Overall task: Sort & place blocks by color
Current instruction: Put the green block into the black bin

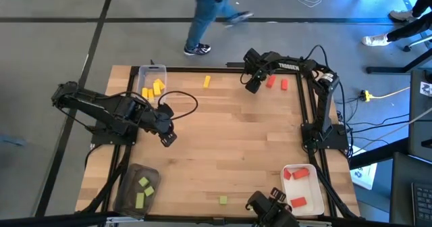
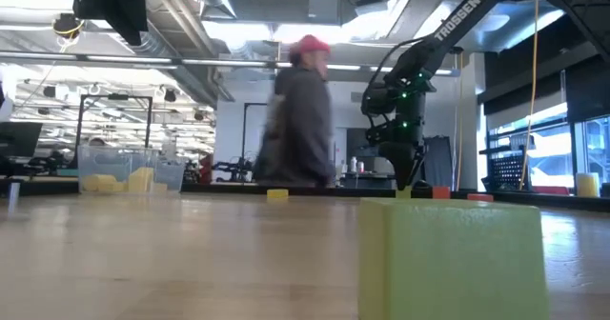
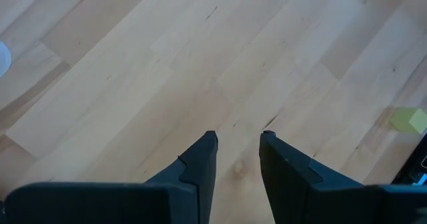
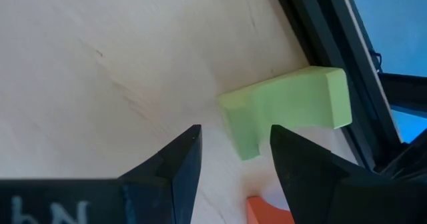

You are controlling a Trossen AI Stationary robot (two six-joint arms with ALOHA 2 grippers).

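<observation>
My right gripper (image 1: 253, 85) is open at the table's far edge. In the right wrist view (image 4: 233, 144) its fingers stand on either side of one end of a light green block (image 4: 293, 101) that lies flat on the wood. I see no touch. A red block (image 4: 263, 211) lies beside it. Two red blocks (image 1: 270, 82) (image 1: 284, 84) lie just right of this gripper, and a yellow block (image 1: 206, 82) to its left. My left gripper (image 1: 167, 138) is open and empty over bare wood (image 3: 238, 141). Another green block (image 1: 223, 200) lies near the front edge.
A clear tray (image 1: 152, 75) at the far left holds yellow blocks. A dark tray (image 1: 128, 186) at the near left holds green blocks. A white tray (image 1: 302, 186) at the near right holds red blocks. A person (image 1: 209, 17) walks beyond the far edge.
</observation>
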